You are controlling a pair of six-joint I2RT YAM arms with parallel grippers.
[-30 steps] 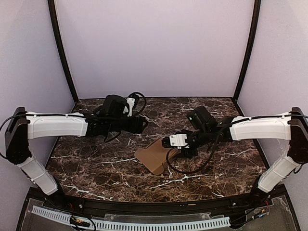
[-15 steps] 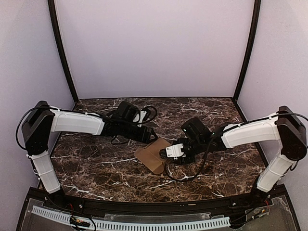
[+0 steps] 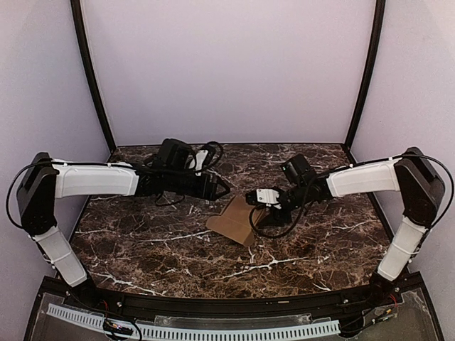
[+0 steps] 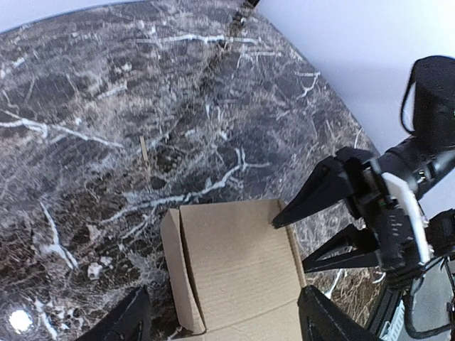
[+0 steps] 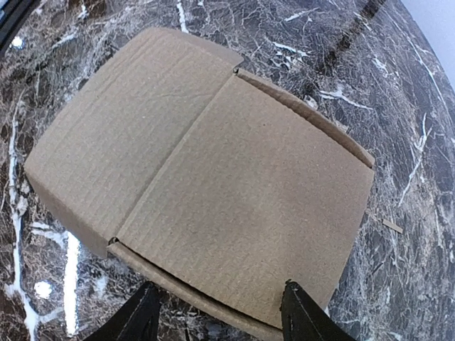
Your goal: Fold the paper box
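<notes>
Shows the paper box point(image 3: 234, 219) lying mostly flat on the marble table point(image 3: 142, 249), mid-table between both arms, with narrow side flaps turned up slightly. Has the left gripper point(image 4: 224, 298) spread wide above the box's far edge, clamping nothing. Has the right gripper point(image 5: 219, 288) parted too, at the box's right edge, holding nothing.
</notes>
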